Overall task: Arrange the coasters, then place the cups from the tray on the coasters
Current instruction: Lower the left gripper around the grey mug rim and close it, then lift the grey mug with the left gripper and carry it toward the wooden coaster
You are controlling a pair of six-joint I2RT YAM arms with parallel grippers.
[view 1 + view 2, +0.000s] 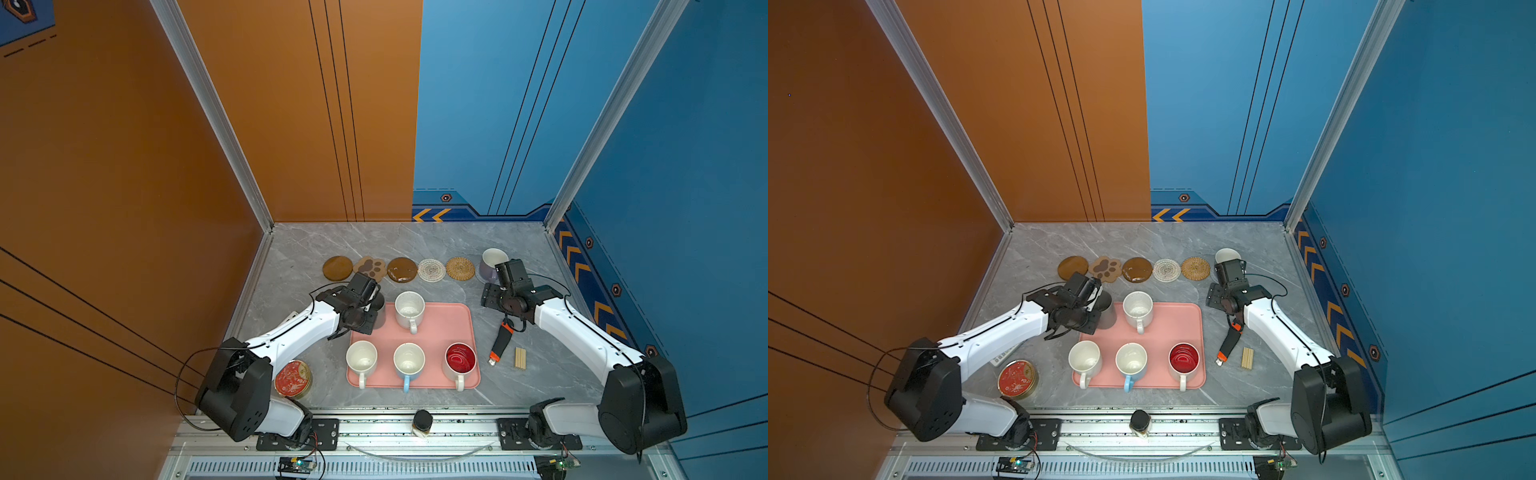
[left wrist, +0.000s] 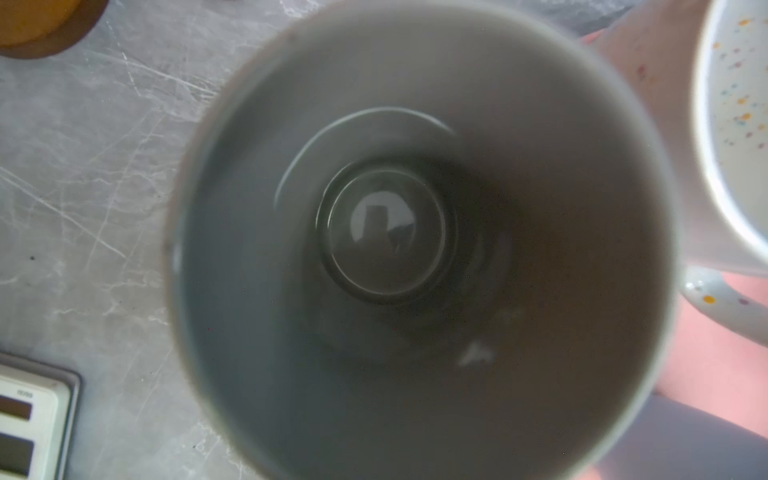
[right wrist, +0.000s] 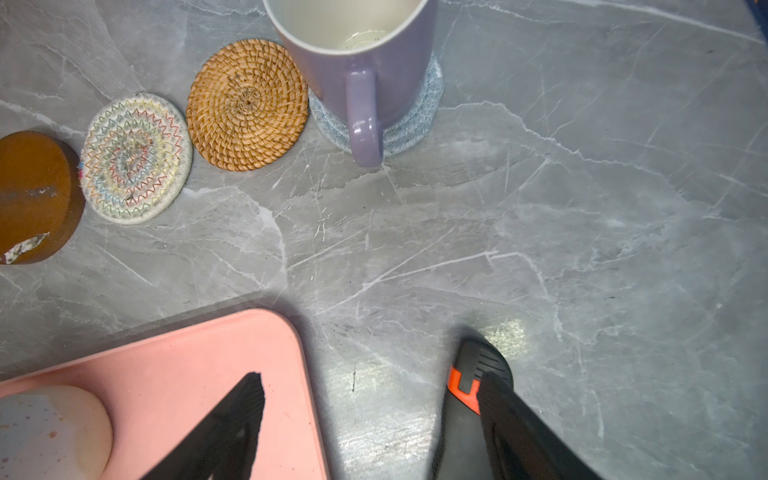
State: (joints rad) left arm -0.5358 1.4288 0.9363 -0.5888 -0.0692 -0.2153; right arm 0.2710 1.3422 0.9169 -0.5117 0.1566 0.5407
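Grey mug point(image 1: 1108, 318) sits at the tray's point(image 1: 1183, 328) far-left corner under the left gripper point(image 1: 1096, 305), whose jaws are closed, apparently on it (fingers hidden), with the bare brown disc coaster point(image 1: 1072, 268) beyond, nearest this arm.

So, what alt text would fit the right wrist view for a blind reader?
A lavender mug stands on a grey-blue coaster on the marble table, next to a rattan coaster and a white woven coaster; a pink tray corner also shows.

We see a pink tray point(image 1: 449, 328), a grey cup point(image 2: 415, 332), a lavender cup point(image 3: 324, 66), a tan rattan coaster point(image 3: 247, 104), a white-veined table point(image 3: 540, 208).
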